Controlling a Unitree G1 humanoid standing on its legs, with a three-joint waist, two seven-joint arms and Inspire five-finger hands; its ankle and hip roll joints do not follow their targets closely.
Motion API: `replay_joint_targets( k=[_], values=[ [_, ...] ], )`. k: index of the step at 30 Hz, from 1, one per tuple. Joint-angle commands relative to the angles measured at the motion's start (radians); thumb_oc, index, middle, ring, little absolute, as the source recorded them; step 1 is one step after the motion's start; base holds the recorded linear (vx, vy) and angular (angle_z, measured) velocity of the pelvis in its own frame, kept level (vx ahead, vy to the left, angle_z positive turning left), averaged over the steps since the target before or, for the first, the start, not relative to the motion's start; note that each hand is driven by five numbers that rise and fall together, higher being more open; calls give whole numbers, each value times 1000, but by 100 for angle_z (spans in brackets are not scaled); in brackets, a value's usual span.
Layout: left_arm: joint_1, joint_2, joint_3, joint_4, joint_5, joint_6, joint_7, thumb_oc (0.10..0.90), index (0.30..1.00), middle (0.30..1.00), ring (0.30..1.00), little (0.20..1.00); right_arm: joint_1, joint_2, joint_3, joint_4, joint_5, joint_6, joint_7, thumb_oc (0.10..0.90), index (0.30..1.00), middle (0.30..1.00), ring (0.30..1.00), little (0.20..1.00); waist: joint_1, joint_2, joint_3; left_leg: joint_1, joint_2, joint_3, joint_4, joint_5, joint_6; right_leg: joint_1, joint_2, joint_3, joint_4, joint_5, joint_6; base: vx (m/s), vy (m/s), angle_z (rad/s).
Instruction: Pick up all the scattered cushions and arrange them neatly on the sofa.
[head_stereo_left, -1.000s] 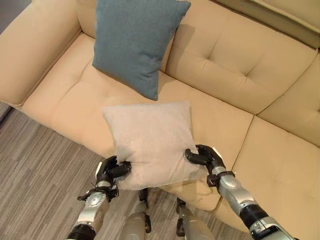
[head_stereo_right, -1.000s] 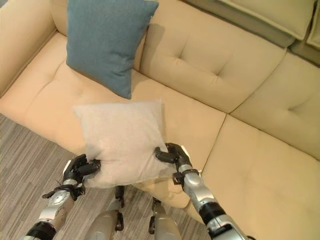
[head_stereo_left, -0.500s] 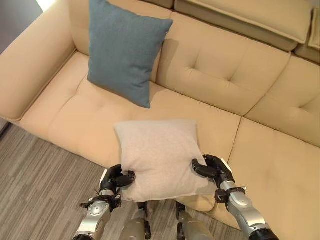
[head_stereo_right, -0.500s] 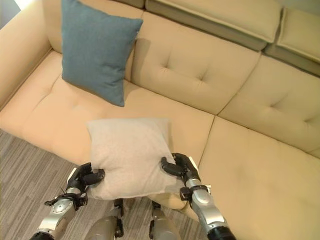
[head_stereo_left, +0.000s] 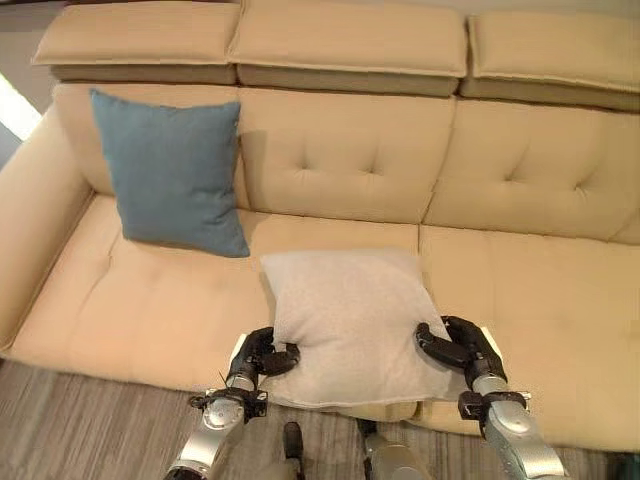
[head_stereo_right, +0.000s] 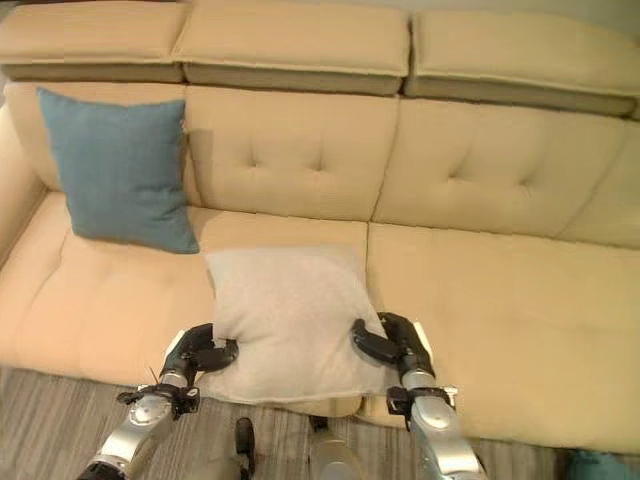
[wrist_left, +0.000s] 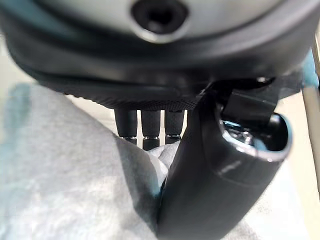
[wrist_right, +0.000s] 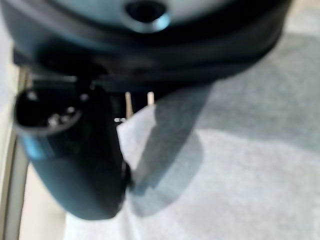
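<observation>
So both hands are pinching the beige cushion (head_stereo_left: 350, 325) by its near corners, left hand (head_stereo_left: 262, 360) and right hand (head_stereo_left: 458, 348) curled onto the fabric, and it's hanging over the front edge of the sofa (head_stereo_left: 530, 300) seat. The blue cushion (head_stereo_left: 172, 170) is already leaning upright against the backrest. I'd be carrying it level, pushing it back to the backrest beside the blue one, tipping it upright before letting go

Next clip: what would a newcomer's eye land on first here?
The pale cushion held out over the sofa's front edge, left hand and right hand pinching its near corners. Then the blue cushion, propped upright against the backrest at the sofa's left end.
</observation>
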Motion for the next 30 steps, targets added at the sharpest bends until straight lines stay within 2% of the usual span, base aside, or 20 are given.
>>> replay_joint_targets(
  k=[1,3,5,6,7,8,11,14,15,16,17,20,21,24,26,29,30],
  values=[
    [-44,-8,-23,-168,23,-126,-13,400,300,300,300,300,-68,55,45,-192,-9,-137,24,400,300,300,300,300,2,-59,-133,-102,-93,-3,143,-123,14,-25,51,-48,64,-102,29,-52,114,-81],
    [-38,-3,-16,-165,25,-125,-6,400,300,300,300,300,-76,60,51,-199,-22,-132,25,400,300,300,300,300,8,-66,-137,-100,-84,16,128,-116,24,-47,55,-40,93,-108,39,-64,90,-51],
    [-28,8,13,-157,21,-127,7,400,300,300,300,300,-96,77,69,-198,-43,-128,25,400,300,300,300,300,31,-71,-121,-86,-56,61,96,-102,42,-93,47,-84,191,-134,54,-83,62,-75],
    [-24,10,24,-157,17,-128,12,400,300,300,300,300,-97,88,73,-197,-42,-128,28,400,300,300,300,300,46,-68,-113,-71,-42,80,86,-105,44,-97,21,-140,210,-145,57,-43,6,-85],
    [-24,10,24,-157,17,-128,12,400,300,300,300,300,-98,88,73,-197,-42,-128,28,400,300,300,300,300,46,-69,-114,-74,-42,80,84,-102,44,-99,20,-139,209,-143,57,-6,-62,-122],
    [-8,11,45,-155,10,-127,12,400,300,300,300,300,-89,99,76,-194,-51,-123,38,400,300,300,300,300,59,-63,-116,-53,-21,99,68,-97,43,-89,-34,-228,224,-156,50,0,-92,-102],
    [0,10,51,-151,4,-126,8,400,300,300,300,300,-76,97,66,-198,-59,-121,42,400,300,300,300,300,57,-58,-118,-38,-12,96,59,-95,40,-75,-56,-227,230,-160,49,15,-98,-21],
    [14,8,70,-153,-8,-126,25,400,300,300,300,300,-82,100,57,-211,-61,-121,37,400,300,300,300,300,69,-35,-123,-24,14,106,60,-102,32,-60,-121,-252,235,-146,56,37,-145,3],
    [14,8,70,-153,-8,-126,25,400,300,300,300,300,-82,100,57,-211,-61,-120,37,400,300,300,300,300,68,-35,-122,-22,14,106,61,-103,32,-59,-121,-253,235,-147,56,29,-122,1],
    [22,9,81,-160,-15,-129,30,400,300,300,300,300,-87,98,61,-212,-64,-119,37,400,300,300,300,300,76,-32,-123,-13,21,114,60,-104,28,-45,-138,-277,230,-146,58,84,-214,-4],
    [44,11,100,-175,-19,-135,30,400,300,300,300,300,-89,98,71,-216,-75,-111,45,400,300,300,300,300,95,-41,-138,-1,29,128,60,-108,15,7,-155,-323,182,-155,62,127,-310,-5],
    [59,4,117,-182,-32,-136,37,400,300,300,300,300,-90,85,77,-216,-87,-110,50,400,300,300,300,300,97,-50,-144,2,53,120,73,-103,-8,21,-132,-313,173,-168,60,105,-271,-25],
    [55,0,116,-185,-45,-139,44,400,300,300,300,300,-87,70,74,-239,-83,-111,48,400,300,300,300,300,93,-58,-149,-10,72,108,98,-100,-24,25,-107,-299,152,-168,51,130,-423,-16],
    [38,-11,100,-179,-43,-137,50,400,300,300,300,300,-82,55,66,-256,-69,-120,43,400,300,300,300,300,82,-65,-142,-49,94,104,175,-102,-41,49,-89,-310,126,-179,31,38,-282,3],
    [9,-29,66,-170,-43,-139,47,400,300,300,300,300,-80,30,58,-251,-77,-122,21,400,300,300,300,300,65,-68,-128,-106,118,138,278,-90,-45,66,-81,-330,106,-190,6,-8,-199,8],
    [1,-30,54,-170,-31,-140,40,400,300,300,300,300,-80,27,53,-258,-69,-119,18,400,300,300,300,300,61,-65,-123,-116,103,143,300,-96,-37,73,-71,-326,101,-199,-3,66,-88,11],
    [5,-34,48,-172,-25,-138,34,400,300,300,300,300,-76,30,53,-261,-68,-118,22,400,300,300,300,300,65,-60,-124,-128,47,123,279,-124,-22,79,-56,-315,104,-210,-7,114,-48,5]
  ],
)
